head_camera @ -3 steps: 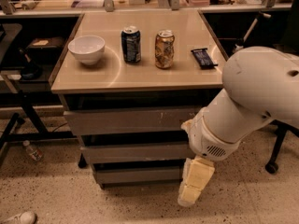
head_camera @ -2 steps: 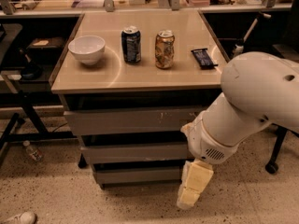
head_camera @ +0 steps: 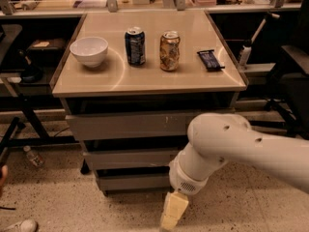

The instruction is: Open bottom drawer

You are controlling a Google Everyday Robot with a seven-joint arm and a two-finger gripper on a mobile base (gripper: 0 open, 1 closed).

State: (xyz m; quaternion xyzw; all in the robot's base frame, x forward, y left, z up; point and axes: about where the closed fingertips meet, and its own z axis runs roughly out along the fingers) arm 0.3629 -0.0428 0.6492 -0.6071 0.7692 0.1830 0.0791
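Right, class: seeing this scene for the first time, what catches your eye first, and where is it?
The big white robot arm fills the lower right, its gripper hanging near the floor by the right end of the bottom drawer. On the tan table stand a white bowl, a blue can, a gold can and a dark snack bar.

The thick white arm (head_camera: 251, 146) spanned from the right edge to the lower centre of the frame. Its cream gripper (head_camera: 174, 211) pointed downward at the bottom edge.

Gripper (head_camera: 174, 211), lower centre: cream matt plastic. Bottom drawer (head_camera: 130, 181) front: matt grey. Tabletop (head_camera: 154, 81): smooth beige, slight sheen. Bowl (head_camera: 89, 50): glossy white.
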